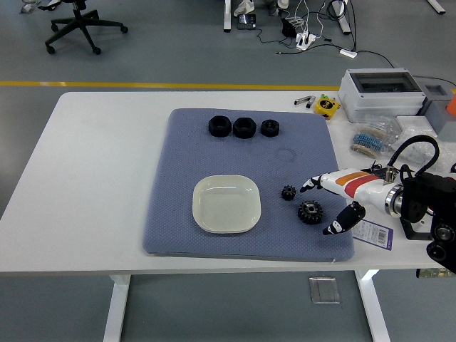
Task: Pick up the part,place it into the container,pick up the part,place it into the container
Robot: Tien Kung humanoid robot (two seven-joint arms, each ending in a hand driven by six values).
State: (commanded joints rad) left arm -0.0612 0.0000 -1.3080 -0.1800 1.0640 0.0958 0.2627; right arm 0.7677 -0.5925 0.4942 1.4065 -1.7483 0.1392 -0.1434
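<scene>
Two black gear parts lie on the blue mat (214, 142): a small gear (288, 192) and a larger gear (310, 211) just right of it. A white square dish (226, 204) sits empty to their left. My right hand (329, 206) comes in from the right, white with orange stripes and black fingertips. Its fingers are spread, one pointing toward the small gear and the thumb hanging below the larger gear. It holds nothing. Three black nuts (243, 127) stand in a row at the mat's far edge.
A grey plastic box (381, 91), a yellow tape measure (327, 106), bagged small parts (374, 139) and a purple label card (374, 233) crowd the table's right side. A black office chair (84, 25) and cables stand on the floor beyond.
</scene>
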